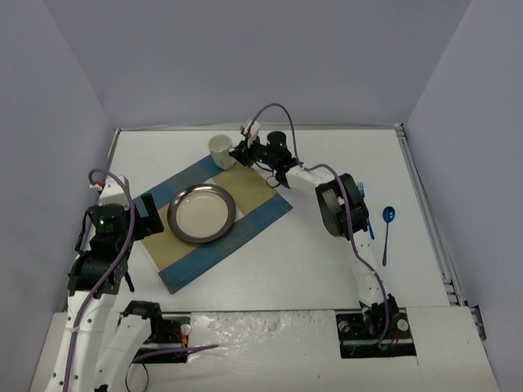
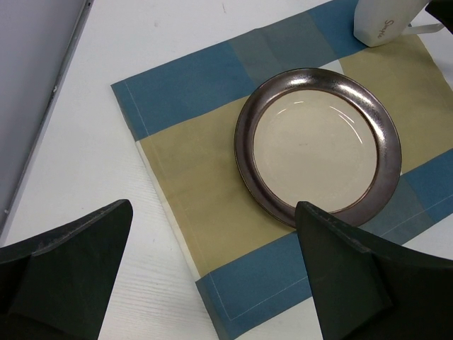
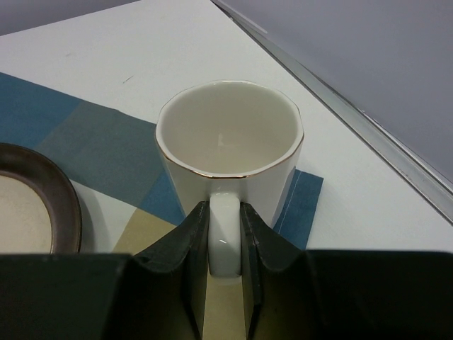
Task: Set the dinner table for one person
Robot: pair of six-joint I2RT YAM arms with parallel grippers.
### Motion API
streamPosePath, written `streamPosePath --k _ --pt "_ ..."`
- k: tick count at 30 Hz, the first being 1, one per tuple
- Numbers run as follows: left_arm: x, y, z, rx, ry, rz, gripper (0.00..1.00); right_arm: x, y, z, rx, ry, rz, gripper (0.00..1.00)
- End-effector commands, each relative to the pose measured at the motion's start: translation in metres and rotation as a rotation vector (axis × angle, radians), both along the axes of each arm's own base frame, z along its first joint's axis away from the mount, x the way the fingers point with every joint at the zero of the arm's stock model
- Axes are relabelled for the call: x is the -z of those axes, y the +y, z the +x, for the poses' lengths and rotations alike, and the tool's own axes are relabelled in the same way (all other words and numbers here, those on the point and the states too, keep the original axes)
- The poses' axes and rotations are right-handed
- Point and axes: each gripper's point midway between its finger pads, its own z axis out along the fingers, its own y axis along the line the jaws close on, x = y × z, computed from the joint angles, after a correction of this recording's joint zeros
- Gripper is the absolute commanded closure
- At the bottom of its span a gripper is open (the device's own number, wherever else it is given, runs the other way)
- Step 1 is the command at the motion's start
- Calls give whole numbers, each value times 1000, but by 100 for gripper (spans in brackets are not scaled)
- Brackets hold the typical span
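the dinner table (image 1: pixel 278 265) spreads white and matte beneath both arms. the right gripper (image 3: pixel 225 228) reaches to its far middle, fingers pinched tight on the handle of a cream mug (image 3: pixel 226 134) at the far corner of a blue-and-tan placemat (image 2: pixel 191 149). the left gripper (image 2: pixel 212 209) hangs over the mat's left end with its jaws spread wide and nothing between them.

the right wrist view shows the mug's gold-lined rim and bare inside, which the top view gives only as a small pale cup. the left wrist view shows a plate (image 2: pixel 318 142) with a dark glossy rim and cream centre in the middle of the mat. only the top view takes in a blue spoon (image 1: pixel 386 233) lying on the table's right side, well apart from the mat.

a thin metal rim edges the tabletop, and plain grey-lilac walls close it in on three sides.
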Motion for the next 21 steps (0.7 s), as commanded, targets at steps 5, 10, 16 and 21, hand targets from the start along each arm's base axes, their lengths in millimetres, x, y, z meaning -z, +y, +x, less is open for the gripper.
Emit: streamPosePath --k 5,10,16,21 --pt "-12 0 10 0 -52 -5 3 -72 -4 -10 -1 -232 77 84" --pt "-13 0 10 1 -55 -6 3 -79 -13 -9 13 -242 73 63" --pt "-13 0 10 3 -55 -7 3 -99 -29 -11 59 -245 76 31" --pt "-14 -3 9 16 -60 -14 3 -115 -64 -17 160 -207 45 19"
